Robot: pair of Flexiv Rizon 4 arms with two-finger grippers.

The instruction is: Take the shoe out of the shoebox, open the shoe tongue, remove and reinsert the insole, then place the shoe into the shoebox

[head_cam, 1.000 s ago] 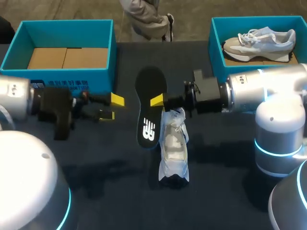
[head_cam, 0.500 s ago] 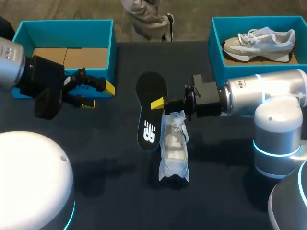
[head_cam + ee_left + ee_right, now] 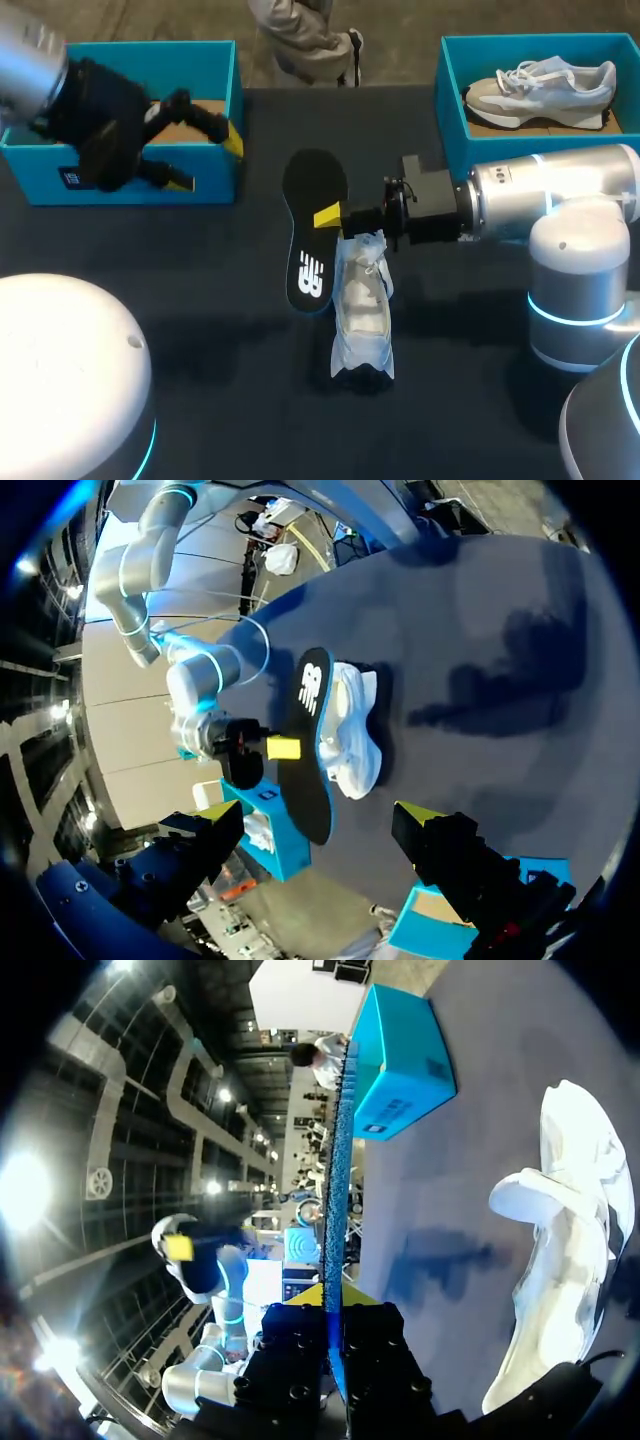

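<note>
The black insole [image 3: 312, 228] is held flat above the table, its near end beside the white shoe [image 3: 362, 305]. My right gripper [image 3: 328, 216] is shut on the insole's middle. In the right wrist view the insole [image 3: 335, 1190] shows edge-on between that gripper's [image 3: 334, 1298] fingers, with the shoe [image 3: 560, 1260] lying beside them. My left gripper [image 3: 206, 161] hangs open and empty over the front wall of the left shoebox [image 3: 130, 172]. From its wrist view, the left gripper [image 3: 317, 815] looks down on the insole [image 3: 310, 730] and shoe [image 3: 356, 730] from well away.
The left shoebox holds only cardboard at its bottom. A second blue box [image 3: 452, 115] at the back right holds a grey and white shoe [image 3: 540, 85]. Dark table surface lies open in front of the white shoe.
My left arm has drawn back from beside the insole, rising toward the back left to above the left shoebox. The right gripper has kept still with the insole.
</note>
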